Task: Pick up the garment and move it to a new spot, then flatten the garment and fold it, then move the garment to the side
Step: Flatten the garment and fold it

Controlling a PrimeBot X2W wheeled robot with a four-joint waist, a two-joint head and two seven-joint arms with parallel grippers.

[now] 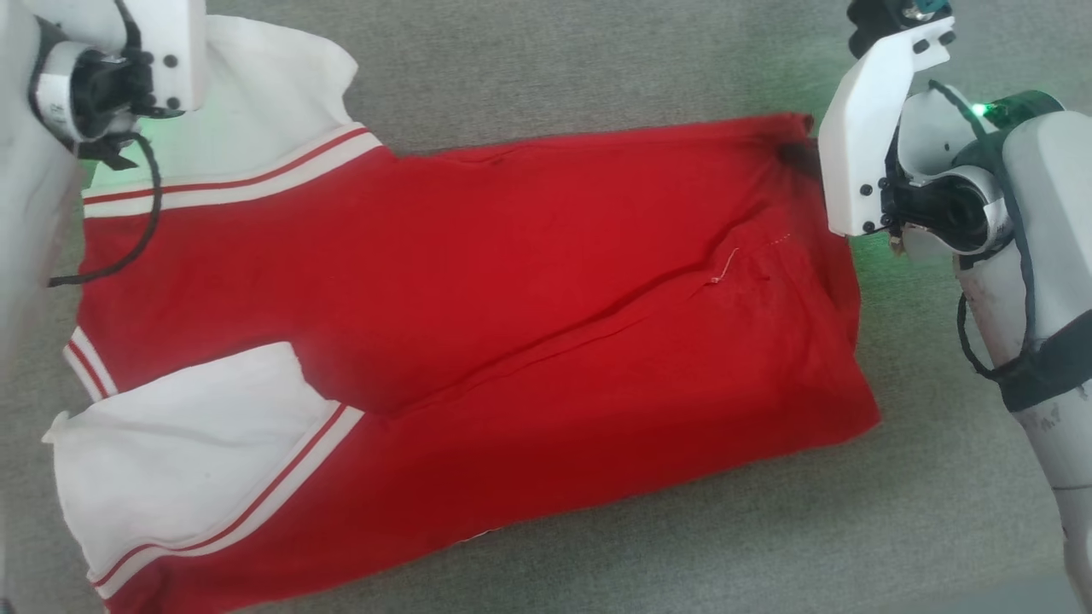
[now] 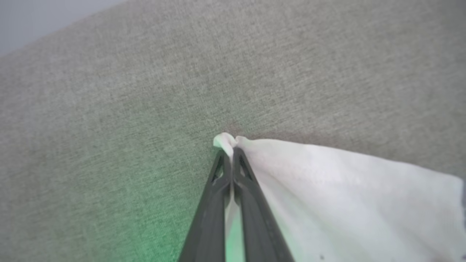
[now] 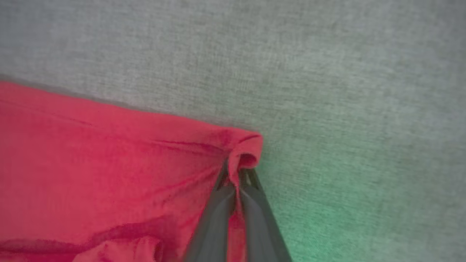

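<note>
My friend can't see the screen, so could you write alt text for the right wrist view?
The right gripper, two dark fingers pressed together, pinches a curled corner of the red garment. The garment lies spread to the left on a grey woven surface, with a green glow at lower right.

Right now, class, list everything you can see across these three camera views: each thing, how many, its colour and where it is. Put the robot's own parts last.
garment: one, red with white sleeves and red-and-white striped trim, spread flat across the middle, sleeves toward the robot's left
woven surface: one, grey, under the garment
left arm: one, white, head view's upper left
right arm: one, white, head view's right edge
left gripper: one, dark, shut on a white sleeve corner
right gripper: one, dark, shut on a red corner
</note>
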